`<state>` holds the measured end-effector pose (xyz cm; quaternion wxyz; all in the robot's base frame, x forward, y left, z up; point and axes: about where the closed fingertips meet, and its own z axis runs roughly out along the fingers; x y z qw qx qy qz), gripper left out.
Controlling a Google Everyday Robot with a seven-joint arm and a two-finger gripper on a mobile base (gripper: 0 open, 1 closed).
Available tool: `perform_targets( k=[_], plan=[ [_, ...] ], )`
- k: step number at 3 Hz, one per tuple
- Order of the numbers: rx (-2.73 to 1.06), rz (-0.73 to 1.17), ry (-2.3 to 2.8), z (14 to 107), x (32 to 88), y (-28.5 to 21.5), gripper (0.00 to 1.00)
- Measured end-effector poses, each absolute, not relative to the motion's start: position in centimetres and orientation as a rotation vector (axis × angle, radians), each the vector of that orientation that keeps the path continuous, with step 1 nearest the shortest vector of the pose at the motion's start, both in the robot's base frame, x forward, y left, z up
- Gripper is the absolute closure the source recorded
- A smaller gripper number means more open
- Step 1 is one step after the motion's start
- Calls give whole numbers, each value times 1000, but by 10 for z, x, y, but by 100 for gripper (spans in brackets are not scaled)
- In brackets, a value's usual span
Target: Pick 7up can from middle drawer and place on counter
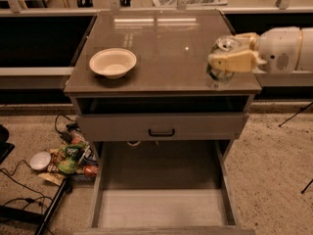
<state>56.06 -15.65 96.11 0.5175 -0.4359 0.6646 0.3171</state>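
Observation:
My gripper comes in from the right and is shut on the 7up can, which shows a silver top and a pale body. The can is upright over the front right part of the counter, held several cm above its surface. The middle drawer is pulled out below, and its pale plank floor shows nothing on it. The arm reaches in from the right edge.
A white bowl sits on the counter's left side. A grey drawer front with a black handle is above the open drawer. Snack packets and a small white bowl lie on the floor at left, with cables.

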Motion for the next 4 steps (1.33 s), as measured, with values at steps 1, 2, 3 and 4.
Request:
perform_targets(
  k=[1,2,3,4],
  plan=[
    [-903,653,1636,1003,642,-127,100],
    [-846,641,1686,997,697,-90,100],
    [-792,647,1756,963,753,-49,100],
    [-728,629,1773,940,781,-43,100]
  ],
)
